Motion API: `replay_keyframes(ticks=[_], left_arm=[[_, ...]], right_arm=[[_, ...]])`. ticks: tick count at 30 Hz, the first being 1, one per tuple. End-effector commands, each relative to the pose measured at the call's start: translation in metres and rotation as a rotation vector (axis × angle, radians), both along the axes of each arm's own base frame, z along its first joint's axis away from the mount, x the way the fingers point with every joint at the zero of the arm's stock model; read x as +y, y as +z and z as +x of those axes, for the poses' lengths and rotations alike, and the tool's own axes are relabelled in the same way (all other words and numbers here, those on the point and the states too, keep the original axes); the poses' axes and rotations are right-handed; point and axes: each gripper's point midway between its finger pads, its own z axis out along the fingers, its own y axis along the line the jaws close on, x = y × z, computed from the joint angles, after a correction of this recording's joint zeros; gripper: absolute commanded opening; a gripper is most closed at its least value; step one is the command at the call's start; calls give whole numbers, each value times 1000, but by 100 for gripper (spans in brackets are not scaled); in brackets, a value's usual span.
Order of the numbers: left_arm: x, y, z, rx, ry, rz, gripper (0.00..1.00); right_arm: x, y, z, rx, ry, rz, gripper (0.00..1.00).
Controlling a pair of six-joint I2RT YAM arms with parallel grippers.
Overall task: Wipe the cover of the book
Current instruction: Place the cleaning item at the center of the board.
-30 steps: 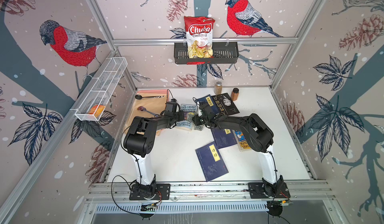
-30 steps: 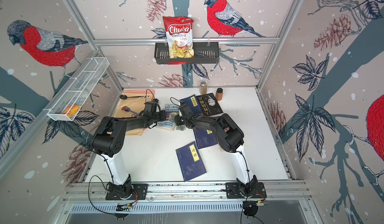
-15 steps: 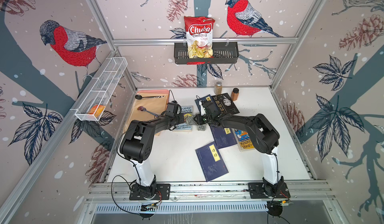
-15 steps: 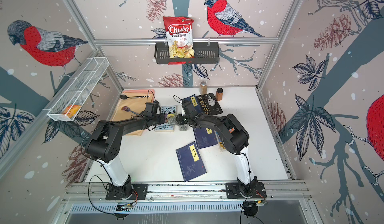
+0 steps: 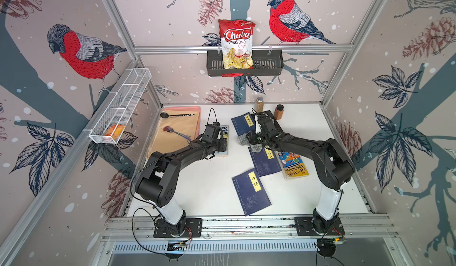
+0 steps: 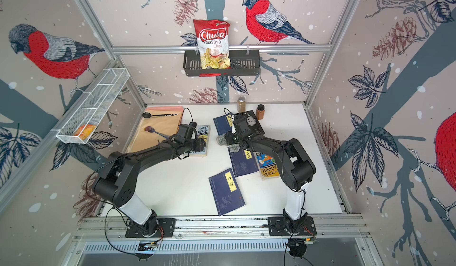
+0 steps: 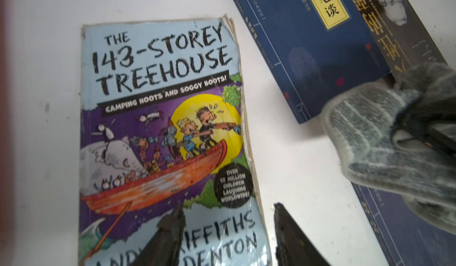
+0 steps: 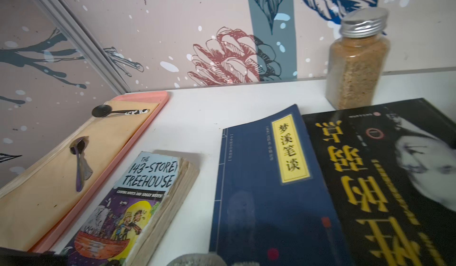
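"Left wrist view tells it best: the book [image 7: 158,99], that treehouse paperback, lies flat and face up on the table [image 7: 283,158]. The left tool [image 7: 228,208] hangs over the end with the authors' names, jaws spread, pinching nothing."

"And the cloth?"

"The grey cloth [image 7: 377,138] is off to the side, clear of the cover, by the corner of a blue book [image 7: 308,54]. The right tool [image 5: 250,138] has it nipped between its jaws, as far as I can make out. The fabric bunches round them."

"So which step is this?"

"I'd call it the pause beside the wipe itself: the cloth is carried, the cover is bare and nothing touches it. In both top views the book sits between the pink tray [image 5: 182,108] and the blue books, partly hidden under the left arm."

"What does the next move want?"

"Carry the cloth across onto the cover, lay it flat, press lightly and draw it along the length. The cover is creased and the pages fan at the edge, so I'd guess the book skids unless the left tool pins one end first."
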Motion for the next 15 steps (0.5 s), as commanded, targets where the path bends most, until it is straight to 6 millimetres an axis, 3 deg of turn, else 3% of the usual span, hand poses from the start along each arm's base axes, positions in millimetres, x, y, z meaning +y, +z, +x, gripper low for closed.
replay_keyframes(ticks=[1,6,9,12,15], left_arm=[[5,3,-12,0,15,-11,67],[13,6,-26,-11,31,-18,67],[13,7,-28,-15,26,-30,68],[12,9,-28,-21,26,-33,70],[12,10,-29,-25,22,-37,70]], right_arm=[[29,0,-5,7,62,22,48],[67,-18,-28,58,169,23,62],[86,-10,-43,72,247,84,77],[89,5,-49,58,263,121,89],[76,19,-46,21,212,95,91]])
